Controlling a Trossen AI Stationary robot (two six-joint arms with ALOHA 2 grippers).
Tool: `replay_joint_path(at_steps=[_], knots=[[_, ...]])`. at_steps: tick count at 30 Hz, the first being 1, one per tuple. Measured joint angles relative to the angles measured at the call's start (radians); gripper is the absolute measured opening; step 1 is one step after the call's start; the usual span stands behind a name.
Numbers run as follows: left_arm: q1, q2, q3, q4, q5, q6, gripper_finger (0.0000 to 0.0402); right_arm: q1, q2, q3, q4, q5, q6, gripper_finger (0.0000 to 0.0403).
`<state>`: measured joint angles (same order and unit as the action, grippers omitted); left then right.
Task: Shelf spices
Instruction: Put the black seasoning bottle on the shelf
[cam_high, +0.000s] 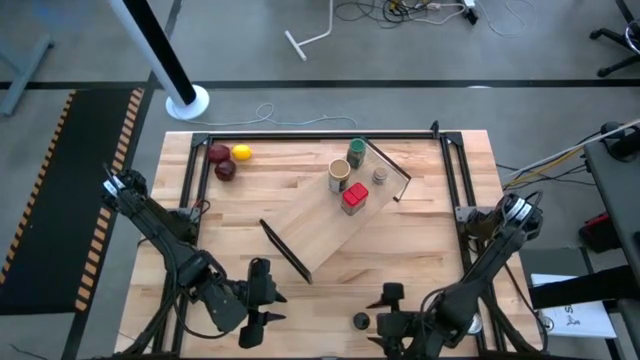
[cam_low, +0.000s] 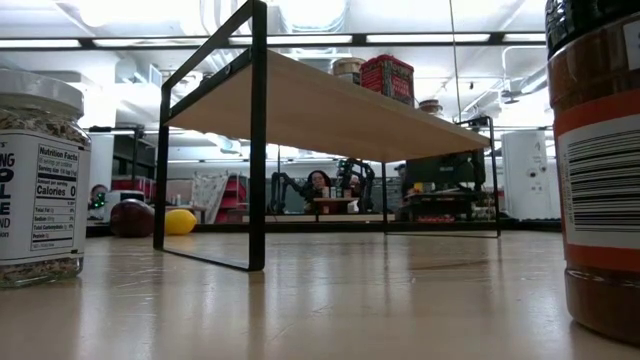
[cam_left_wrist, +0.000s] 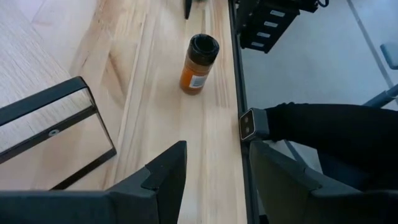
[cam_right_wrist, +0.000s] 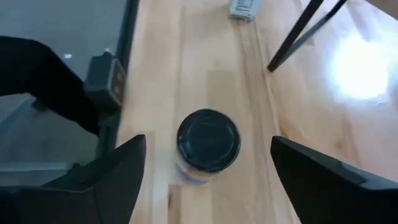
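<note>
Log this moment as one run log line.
right pincer: open over black-capped jar | left pincer: idle | shelf: four spices

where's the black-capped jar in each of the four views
High view: black-capped jar near the table's front edge, just left of the right gripper.
Low view: at the right edge, close up, orange contents and a barcode.
Left wrist view: standing upright beyond the fingers, near the table's edge rail.
Right wrist view: seen cap-on, between the open fingers.
Shared landmark: the shelf, whose black end bar shows in every view.
</note>
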<state>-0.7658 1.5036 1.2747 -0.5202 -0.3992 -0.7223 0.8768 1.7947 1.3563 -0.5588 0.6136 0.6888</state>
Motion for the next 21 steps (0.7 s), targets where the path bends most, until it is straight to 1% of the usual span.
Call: replay_joint_path(at_steps=[3,6,13,21], knots=[[0.000,0.000,0.000,-0.001,0.000,0.000,0.0165,-0.003,0.010,0.000,0.005,0.032,0.000,0.0335],[0.000,0.000,0.000,-0.002,0.000,-0.001,0.0165,-0.008,0.030,0.000,0.011,0.039,0.000,0.0342],[0.000,0.000,0.000,-0.005,0.000,-0.002,0.0165,-0.021,0.074,-0.001,0.072,0.035,-0.001,0.0344],[0.000,0.000,0.000,-0.006,-0.001,-0.002,0.0165,-0.040,0.113,-0.008,0.080,0.040,0.016,0.0344]])
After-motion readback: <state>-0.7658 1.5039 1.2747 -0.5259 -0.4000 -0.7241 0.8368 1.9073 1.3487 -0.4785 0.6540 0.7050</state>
